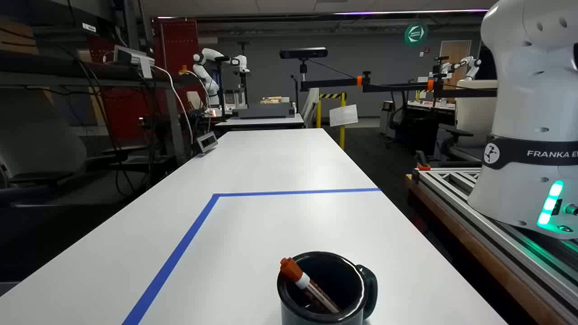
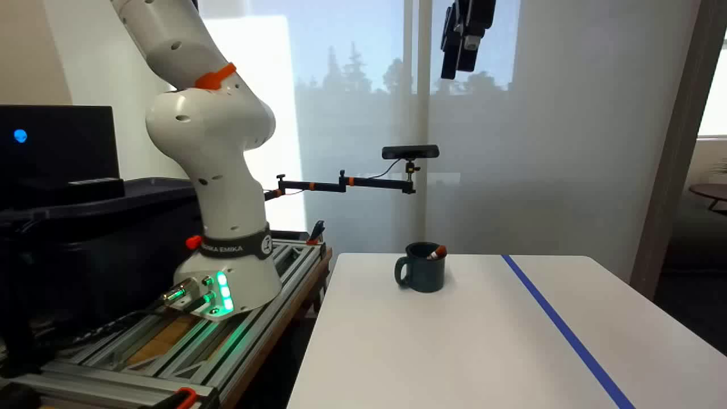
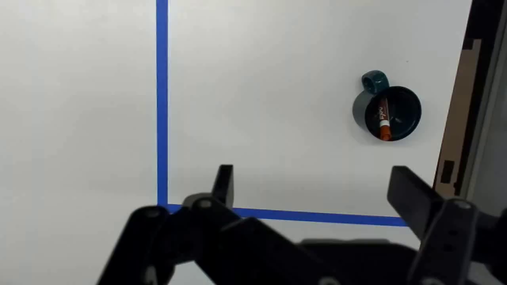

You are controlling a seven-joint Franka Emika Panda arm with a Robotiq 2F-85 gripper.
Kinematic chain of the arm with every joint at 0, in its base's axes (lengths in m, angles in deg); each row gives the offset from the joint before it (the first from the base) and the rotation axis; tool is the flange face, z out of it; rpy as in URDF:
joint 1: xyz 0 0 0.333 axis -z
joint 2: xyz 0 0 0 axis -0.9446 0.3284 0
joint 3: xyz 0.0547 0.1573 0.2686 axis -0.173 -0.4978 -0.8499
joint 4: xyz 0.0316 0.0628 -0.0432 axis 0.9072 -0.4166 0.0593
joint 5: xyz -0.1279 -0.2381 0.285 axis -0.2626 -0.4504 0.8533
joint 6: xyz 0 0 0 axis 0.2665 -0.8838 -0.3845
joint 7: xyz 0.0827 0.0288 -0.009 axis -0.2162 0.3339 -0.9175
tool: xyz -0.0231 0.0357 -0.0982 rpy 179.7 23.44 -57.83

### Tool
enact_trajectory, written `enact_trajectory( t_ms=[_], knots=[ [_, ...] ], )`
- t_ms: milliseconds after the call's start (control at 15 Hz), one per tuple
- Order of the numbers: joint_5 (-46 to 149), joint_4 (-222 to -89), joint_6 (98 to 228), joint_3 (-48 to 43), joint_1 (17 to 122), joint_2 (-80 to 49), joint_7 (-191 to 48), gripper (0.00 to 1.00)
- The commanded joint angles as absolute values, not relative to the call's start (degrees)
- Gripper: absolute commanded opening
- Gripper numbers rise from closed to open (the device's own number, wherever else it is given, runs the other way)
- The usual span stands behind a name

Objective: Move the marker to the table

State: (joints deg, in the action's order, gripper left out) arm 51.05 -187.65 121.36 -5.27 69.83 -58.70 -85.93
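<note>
My claw [image 3: 313, 178] sits low in the wrist view, its fingers [image 3: 410, 200] spread wide with nothing between them; the marker [image 3: 384, 118] is in the cup [image 3: 359, 109], right of the middle of that frame and a bit above it; the cup stands on the bench [image 3: 257, 99]; so from my gap the marker lies up and to the right in that frame. It runs almost straight up and down there, orange cap [image 3: 385, 132] at the lower end, the end nearer my claw; the fingers stand left and right of the gap, so I think they would close across it with little turn, if any. In an exterior view the claw [image 2: 458, 69] hangs at the top, well above the cup and a bit to its right; the cap pokes out at the cup's top right; I guess the next move is across, then down, to nip that cap end; the worry is pinching the cup's side too; the marker is not yet on the bench itself.
</note>
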Motion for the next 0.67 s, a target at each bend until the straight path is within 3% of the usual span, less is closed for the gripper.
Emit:
enact_trajectory(
  t_ms=[0,600],
  knots=[
    [51.0,-187.5,121.3,-5.1,69.6,-58.7,-85.8,1.0],
    [51.8,-188.4,122.5,-5.5,69.2,-58.0,-85.2,1.0]
  ],
)
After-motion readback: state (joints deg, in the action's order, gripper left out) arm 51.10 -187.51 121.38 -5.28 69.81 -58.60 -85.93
